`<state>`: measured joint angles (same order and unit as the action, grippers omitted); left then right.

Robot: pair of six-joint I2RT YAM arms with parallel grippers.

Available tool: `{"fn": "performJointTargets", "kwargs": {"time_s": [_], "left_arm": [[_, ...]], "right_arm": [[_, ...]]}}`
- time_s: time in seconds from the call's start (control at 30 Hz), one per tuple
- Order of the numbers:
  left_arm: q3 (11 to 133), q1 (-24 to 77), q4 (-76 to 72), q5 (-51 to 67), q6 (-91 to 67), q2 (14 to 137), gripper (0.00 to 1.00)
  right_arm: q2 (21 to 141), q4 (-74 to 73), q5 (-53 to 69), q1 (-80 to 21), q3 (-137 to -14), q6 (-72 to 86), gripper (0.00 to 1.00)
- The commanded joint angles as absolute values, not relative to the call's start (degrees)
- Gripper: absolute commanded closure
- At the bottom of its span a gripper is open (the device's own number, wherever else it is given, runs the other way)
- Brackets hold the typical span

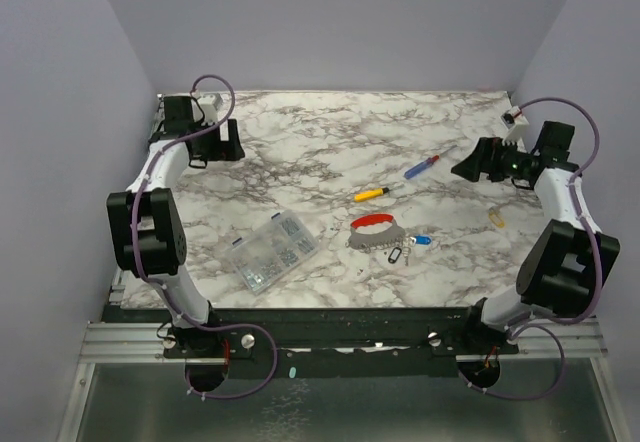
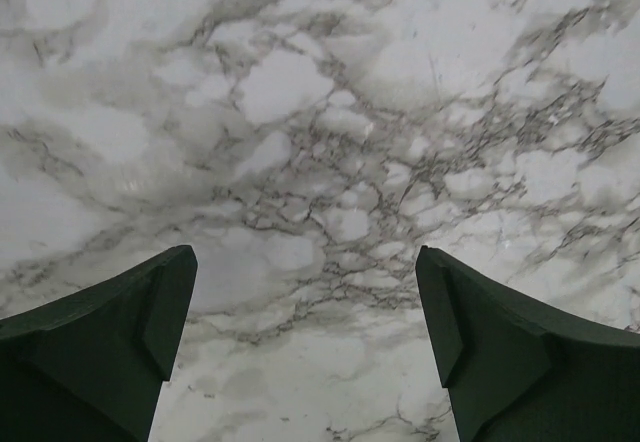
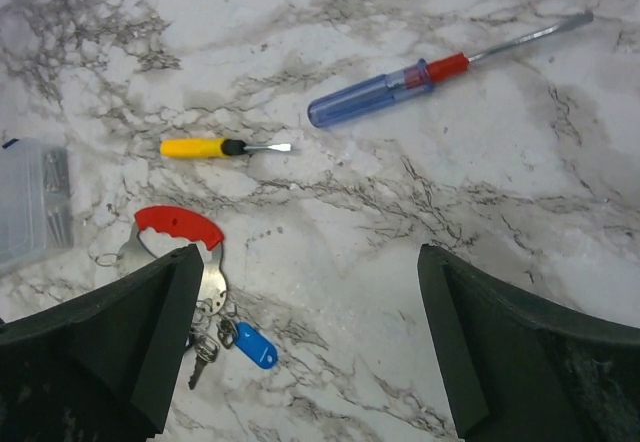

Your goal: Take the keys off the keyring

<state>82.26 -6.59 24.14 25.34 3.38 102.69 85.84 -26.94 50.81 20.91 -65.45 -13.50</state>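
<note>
The keyring [image 1: 374, 230], a red curved band on a grey metal piece, lies mid-table with the keys [image 1: 405, 250] bunched at its right end, showing a blue tag and a black tag. A yellow tag [image 1: 497, 217] lies apart, near the right arm. In the right wrist view the keyring [image 3: 180, 224] and a blue-tagged key [image 3: 253, 345] sit at lower left, partly behind my left finger. My right gripper [image 3: 305, 262] [image 1: 464, 168] hangs open over bare marble, right of the keyring. My left gripper [image 2: 305, 257] [image 1: 226, 145] is open at the far left, holding nothing.
A yellow-handled screwdriver [image 1: 372, 193] and a blue-and-red screwdriver [image 1: 421, 166] lie behind the keyring. A clear compartment box [image 1: 270, 251] of small parts sits left of it. Walls close the table on both sides and at the back.
</note>
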Motion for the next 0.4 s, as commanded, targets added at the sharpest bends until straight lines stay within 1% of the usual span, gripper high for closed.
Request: {"fn": "performJointTargets", "kwargs": {"time_s": [0.0,0.13,0.37], "left_arm": [[73.8,-5.25,20.1,17.19,5.07,96.21,0.01],[70.06,-4.93,16.64,14.97,4.84,93.04,0.01],[67.43,-3.7,14.69,13.49,5.02,91.29,0.01]], "right_arm": [[88.48,-20.34,47.71,21.6,-61.55,-11.04,0.0],[87.99,-15.33,47.0,21.62,-58.41,-10.12,0.0],[87.59,-13.47,45.58,21.63,-57.17,-10.59,0.0]]}}
